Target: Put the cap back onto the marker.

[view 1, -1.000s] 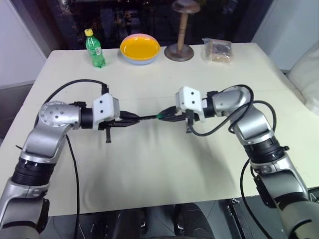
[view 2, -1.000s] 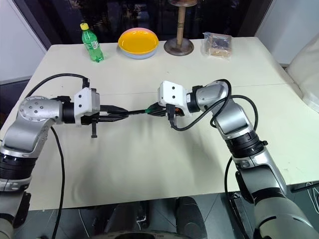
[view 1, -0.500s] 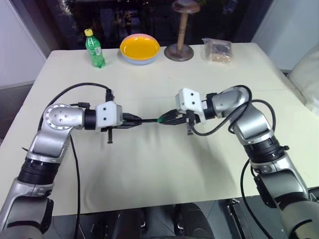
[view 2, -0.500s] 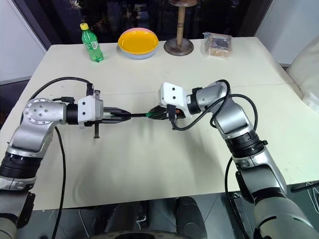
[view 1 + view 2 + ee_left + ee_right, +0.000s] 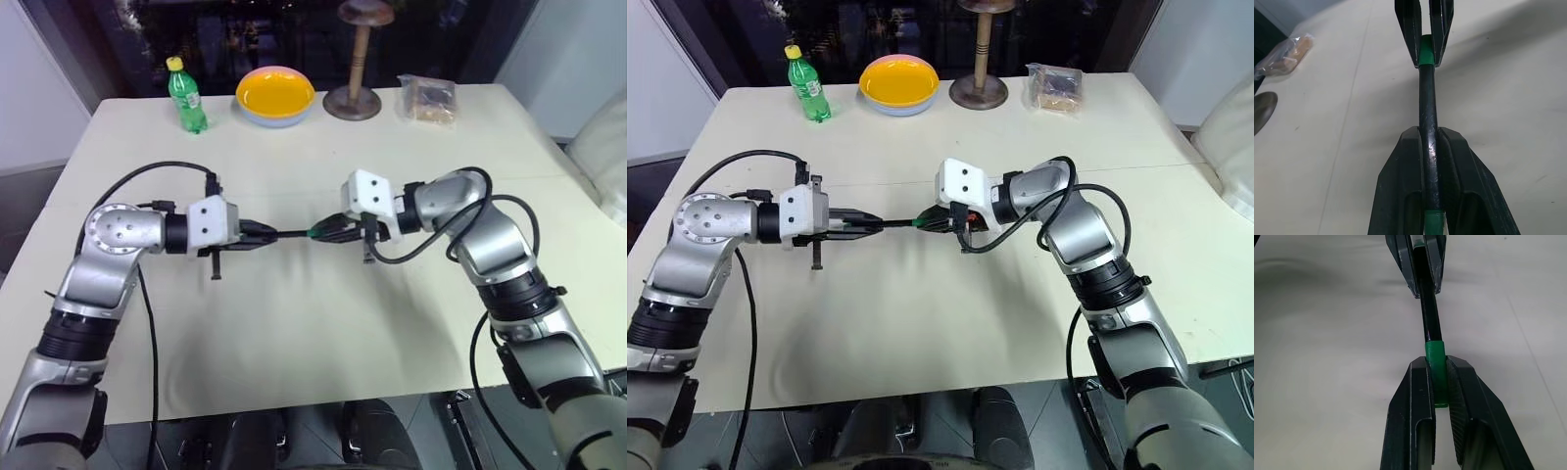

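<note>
The slim black marker (image 5: pixel 294 234) hangs level above the table (image 5: pixel 294 333) between my two grippers. My left gripper (image 5: pixel 270 235) is shut on its barrel (image 5: pixel 1428 112), and the marker's green end (image 5: pixel 1433 220) shows between the finger bases. The small green cap (image 5: pixel 314 233) sits over the marker's other end, in line with the barrel. My right gripper (image 5: pixel 324 232) is shut on the cap (image 5: pixel 1435 357). The two grippers face each other tip to tip, a short length of barrel (image 5: pixel 1428 318) apart. The cap's rim, where the barrel enters, is not hidden by the fingers.
Along the table's far edge stand a green bottle with a yellow lid (image 5: pixel 185 95), a yellow bowl (image 5: pixel 275 95), a wooden stand (image 5: pixel 353 98) and a clear bag of snacks (image 5: pixel 427 98). Black cables loop off both wrists.
The left wrist has rolled a little and its white housing has turned. Both grippers stay in place, holding the marker and the cap as before.
</note>
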Robot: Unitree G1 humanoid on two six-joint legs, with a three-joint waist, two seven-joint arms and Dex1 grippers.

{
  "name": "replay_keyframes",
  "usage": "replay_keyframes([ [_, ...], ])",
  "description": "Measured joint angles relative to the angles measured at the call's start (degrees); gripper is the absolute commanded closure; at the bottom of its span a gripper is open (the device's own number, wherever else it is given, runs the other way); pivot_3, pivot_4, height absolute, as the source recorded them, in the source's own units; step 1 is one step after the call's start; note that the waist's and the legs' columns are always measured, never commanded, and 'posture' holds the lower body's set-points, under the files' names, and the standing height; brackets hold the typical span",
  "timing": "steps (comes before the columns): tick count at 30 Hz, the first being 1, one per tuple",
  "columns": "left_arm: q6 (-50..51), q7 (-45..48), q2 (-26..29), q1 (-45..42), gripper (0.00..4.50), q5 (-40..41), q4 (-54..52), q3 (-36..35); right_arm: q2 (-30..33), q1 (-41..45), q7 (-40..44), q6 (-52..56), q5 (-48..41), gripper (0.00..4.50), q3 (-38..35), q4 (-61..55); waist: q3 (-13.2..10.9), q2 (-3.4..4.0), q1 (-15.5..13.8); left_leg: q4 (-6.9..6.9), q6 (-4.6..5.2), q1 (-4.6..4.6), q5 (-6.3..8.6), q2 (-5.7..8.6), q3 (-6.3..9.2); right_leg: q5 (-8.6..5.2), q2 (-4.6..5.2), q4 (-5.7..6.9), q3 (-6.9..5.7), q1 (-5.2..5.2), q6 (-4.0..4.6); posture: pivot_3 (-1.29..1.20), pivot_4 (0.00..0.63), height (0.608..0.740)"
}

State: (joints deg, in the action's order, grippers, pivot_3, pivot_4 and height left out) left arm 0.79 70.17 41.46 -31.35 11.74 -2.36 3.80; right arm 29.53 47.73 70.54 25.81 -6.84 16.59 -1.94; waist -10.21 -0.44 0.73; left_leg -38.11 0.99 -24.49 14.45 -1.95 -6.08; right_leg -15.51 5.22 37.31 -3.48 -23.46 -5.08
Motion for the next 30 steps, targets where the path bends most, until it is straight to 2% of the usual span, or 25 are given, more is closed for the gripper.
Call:
replay_keyframes([
  [29, 0.2, 2.8, -2.9, -2.1, 4.5, -2.6, 2.3, -0.2, 0.0, 0.0, 0.8, 0.5, 2.2, 4.48, -0.1, -0.6, 0.0, 0.0, 0.0, 0.0, 0.0, 0.0, 0.0, 0.0, 0.0, 0.0, -0.01, 0.0, 0.0, 0.0, 0.0, 0.0, 0.15, 0.74],
  [30, 0.2, 2.8, -2.9, -2.0, 4.5, -2.6, 2.3, -0.4, 0.1, 0.0, 0.8, 0.4, 2.3, 4.04, -0.1, -0.6, 0.0, 0.0, 0.0, 0.0, 0.0, 0.0, 0.0, 0.0, 0.0, 0.0, -0.01, 0.0, 0.0, 0.0, 0.0, 0.0, 0.15, 0.74],
])
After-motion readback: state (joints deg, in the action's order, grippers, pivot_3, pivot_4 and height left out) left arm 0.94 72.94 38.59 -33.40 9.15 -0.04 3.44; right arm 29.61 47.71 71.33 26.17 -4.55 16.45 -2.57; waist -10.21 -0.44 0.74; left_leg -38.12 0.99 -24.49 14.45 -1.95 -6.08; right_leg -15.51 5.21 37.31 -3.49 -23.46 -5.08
